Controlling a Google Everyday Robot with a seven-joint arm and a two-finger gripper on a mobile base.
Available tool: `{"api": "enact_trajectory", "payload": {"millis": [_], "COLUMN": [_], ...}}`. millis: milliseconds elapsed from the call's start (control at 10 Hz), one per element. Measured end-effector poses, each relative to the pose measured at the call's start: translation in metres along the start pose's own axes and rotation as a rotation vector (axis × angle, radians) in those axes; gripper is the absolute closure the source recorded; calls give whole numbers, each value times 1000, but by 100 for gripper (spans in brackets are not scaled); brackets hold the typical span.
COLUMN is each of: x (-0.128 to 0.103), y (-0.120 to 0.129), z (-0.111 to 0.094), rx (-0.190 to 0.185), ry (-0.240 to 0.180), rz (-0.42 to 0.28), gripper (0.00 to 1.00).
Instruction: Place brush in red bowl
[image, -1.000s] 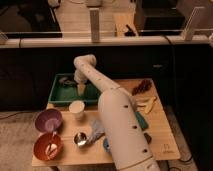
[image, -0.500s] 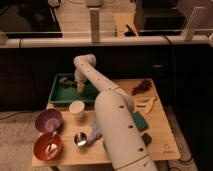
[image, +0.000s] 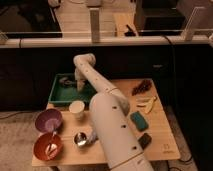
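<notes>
My gripper (image: 78, 86) hangs down from the bent wrist into the green tray (image: 59, 95) at the table's back left, and it is open. A slim dark shape just left of it in the tray looks like the brush (image: 65, 83); I cannot tell whether the gripper touches it. The red bowl (image: 48, 146) sits at the front left corner with a pale utensil lying inside it. My white arm runs from the bottom middle up across the table to the tray.
A purple bowl (image: 48, 120) sits behind the red one, with a white cup (image: 76, 109) and a small steel cup (image: 80, 139) nearby. On the right lie a teal sponge (image: 137, 120), a black block (image: 145, 140), bananas (image: 147, 103) and dark grapes (image: 141, 87).
The thick lower part of my arm has shifted a little to the left. The gripper stays over the green tray.
</notes>
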Motion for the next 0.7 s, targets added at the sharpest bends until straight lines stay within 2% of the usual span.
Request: {"api": "enact_trajectory", "payload": {"millis": [400,700], "x": [1,2], "y": [-2,-1], "z": [12,18], "rx": [6,6], "ry": [1,-3], "rz": [8,8], "gripper": [38,65]}}
